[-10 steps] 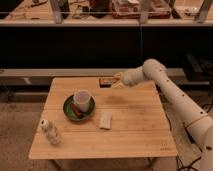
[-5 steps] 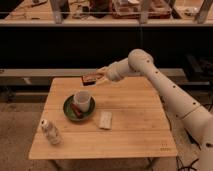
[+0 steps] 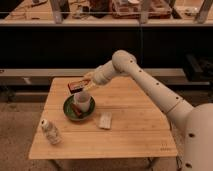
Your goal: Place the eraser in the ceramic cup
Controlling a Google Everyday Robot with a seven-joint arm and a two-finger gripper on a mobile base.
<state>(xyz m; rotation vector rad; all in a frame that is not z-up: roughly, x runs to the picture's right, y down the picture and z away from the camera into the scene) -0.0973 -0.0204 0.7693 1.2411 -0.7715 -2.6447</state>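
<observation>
The eraser (image 3: 75, 85), a small dark block with a reddish-brown top, is held in the air just above and behind the ceramic cup (image 3: 82, 102). My gripper (image 3: 85, 85) is shut on the eraser, reaching in from the right on the white arm. The white cup stands upright on a dark green plate (image 3: 68, 111) at the table's left middle. The eraser does not touch the cup.
A brown stick-like item (image 3: 76, 109) lies on the plate beside the cup. A pale beige flat rectangle (image 3: 105, 120) lies right of the plate. A small clear bottle (image 3: 51, 132) stands at the front left. The wooden table (image 3: 130, 135) stands before dark shelving.
My gripper has carried the eraser from the table's back right leftward and lifted it, so it now hangs over the cup's rim.
</observation>
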